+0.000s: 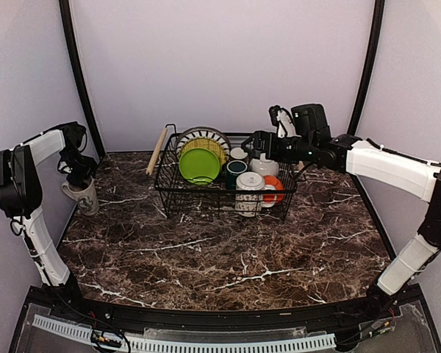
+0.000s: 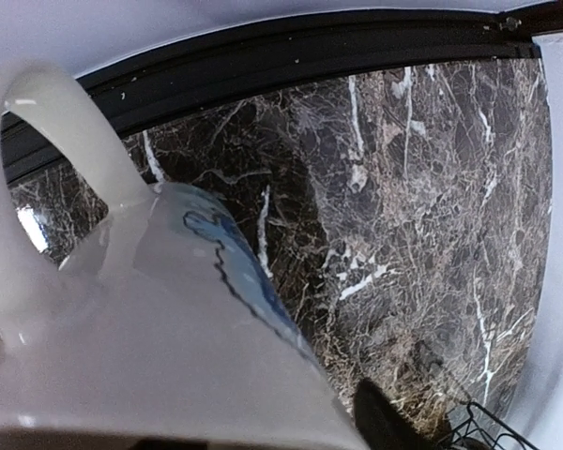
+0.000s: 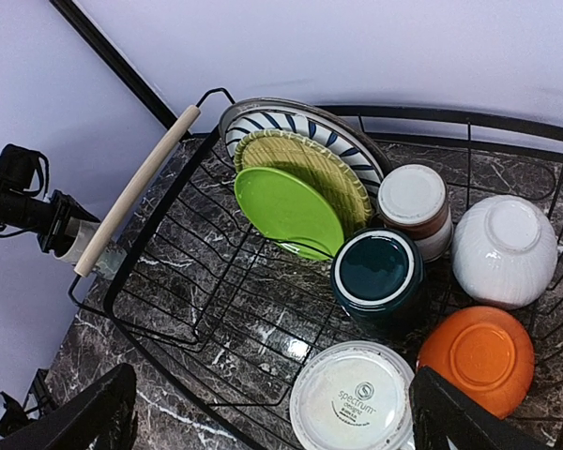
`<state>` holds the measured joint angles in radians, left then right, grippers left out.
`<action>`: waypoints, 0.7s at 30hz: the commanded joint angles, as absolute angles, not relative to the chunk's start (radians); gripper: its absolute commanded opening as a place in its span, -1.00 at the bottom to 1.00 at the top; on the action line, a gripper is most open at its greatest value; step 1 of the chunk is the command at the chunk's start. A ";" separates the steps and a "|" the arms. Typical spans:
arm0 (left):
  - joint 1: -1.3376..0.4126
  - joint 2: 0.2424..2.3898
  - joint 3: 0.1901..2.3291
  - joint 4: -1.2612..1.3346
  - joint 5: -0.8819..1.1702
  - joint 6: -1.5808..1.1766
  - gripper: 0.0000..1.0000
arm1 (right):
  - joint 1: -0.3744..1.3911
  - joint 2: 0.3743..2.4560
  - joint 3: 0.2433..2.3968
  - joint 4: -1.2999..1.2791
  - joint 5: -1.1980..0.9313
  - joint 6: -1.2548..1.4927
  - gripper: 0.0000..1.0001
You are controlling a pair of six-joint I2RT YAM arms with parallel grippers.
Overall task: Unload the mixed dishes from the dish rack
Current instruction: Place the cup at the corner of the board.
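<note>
Brown marble desk (image 1: 228,257), lilac walls (image 1: 220,66) behind; right gripper (image 3: 277,417) hangs with fingers spread wide over the rack (image 1: 220,193), which sits mid-desk toward the far edge; below it stand 5 upturned pieces: dark green mug (image 3: 375,272), orange bowl (image 3: 479,356), 3 pale ones; 3 plates (image 3: 310,159) lean on edge, lime-green plate (image 3: 286,211) foremost; all look glazed, stiff, slick, breakable; I'd pinch the dark green mug across its foot. Left gripper (image 1: 77,168) hovers at a pale mug (image 1: 82,197) by the left edge; its grip I cannot tell.
</note>
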<state>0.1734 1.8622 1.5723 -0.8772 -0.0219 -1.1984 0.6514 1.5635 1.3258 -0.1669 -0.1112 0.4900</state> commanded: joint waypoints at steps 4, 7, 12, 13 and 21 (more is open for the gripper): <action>0.188 1.846 1.607 -0.896 -0.038 -1.171 0.44 | 0.667 1.577 1.354 -0.167 -0.091 0.473 0.97; 0.188 1.812 1.615 -0.881 -0.043 -1.127 0.60 | 0.667 1.576 1.353 -0.169 -0.089 0.472 0.97; 0.188 1.726 1.602 -0.781 -0.007 -0.975 0.69 | 0.667 1.580 1.354 -0.169 -0.086 0.467 0.97; 0.187 1.691 1.585 -0.731 0.036 -0.948 0.70 | 0.667 1.582 1.354 -0.170 -0.086 0.468 0.97; 0.185 1.458 1.410 -0.428 0.292 -0.632 0.76 | 0.671 1.602 1.364 -0.182 -0.080 0.449 0.97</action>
<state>0.1871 1.5711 1.4860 -0.6121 0.1116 -0.8398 0.6594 1.5753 1.3296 -0.1741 -0.0967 0.4736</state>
